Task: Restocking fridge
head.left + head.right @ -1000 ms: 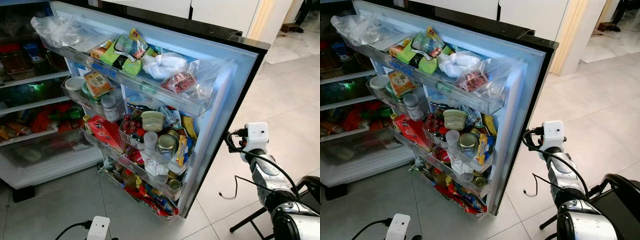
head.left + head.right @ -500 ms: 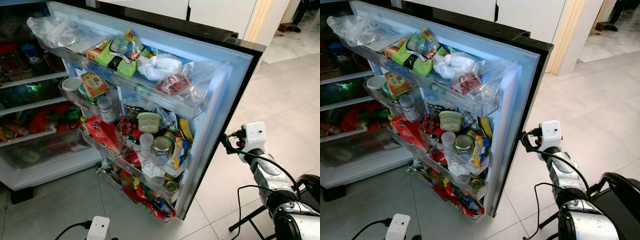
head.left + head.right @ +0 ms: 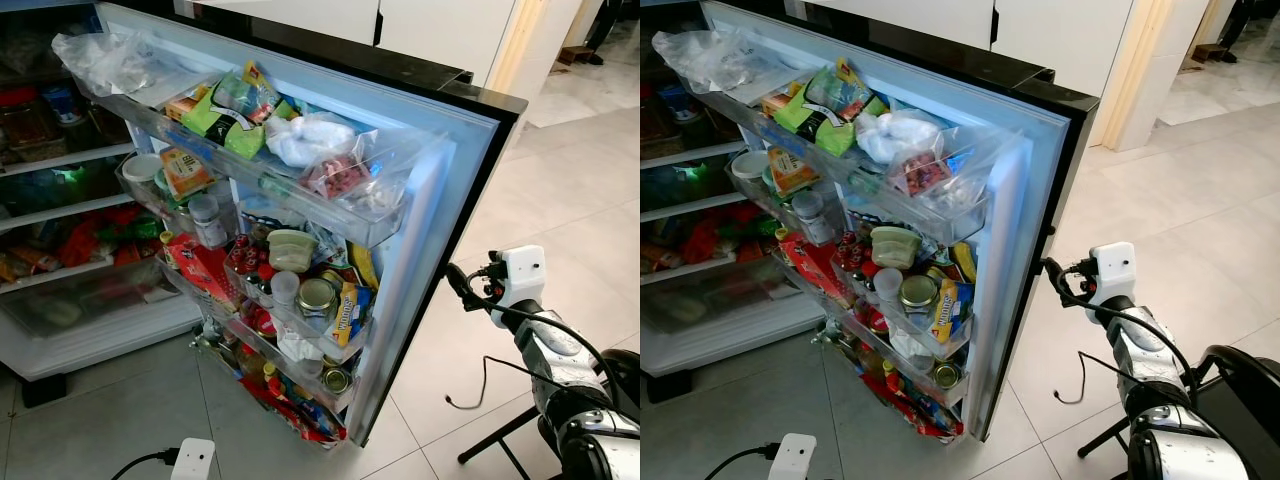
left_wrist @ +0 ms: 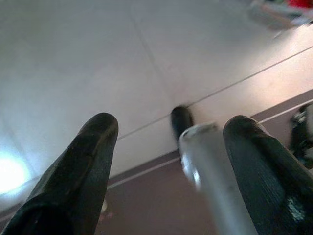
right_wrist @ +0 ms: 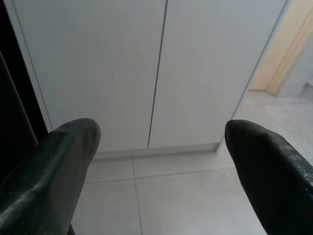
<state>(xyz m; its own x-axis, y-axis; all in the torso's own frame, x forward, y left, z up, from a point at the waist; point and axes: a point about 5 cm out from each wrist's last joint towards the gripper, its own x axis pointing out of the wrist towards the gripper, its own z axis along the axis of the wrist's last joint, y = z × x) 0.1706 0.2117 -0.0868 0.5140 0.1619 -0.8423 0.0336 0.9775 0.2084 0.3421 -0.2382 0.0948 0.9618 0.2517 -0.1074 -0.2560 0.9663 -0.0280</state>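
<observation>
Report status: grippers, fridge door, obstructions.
Right gripper open, empty, beside fridge door edge. Left gripper open, high over floor. Door open, shelves packed.

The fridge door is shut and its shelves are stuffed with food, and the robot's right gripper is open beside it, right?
Not quite. The fridge door is wide open, as the left eye view shows. Its shelves are indeed stuffed with food, and the right gripper is open beside it.
</observation>
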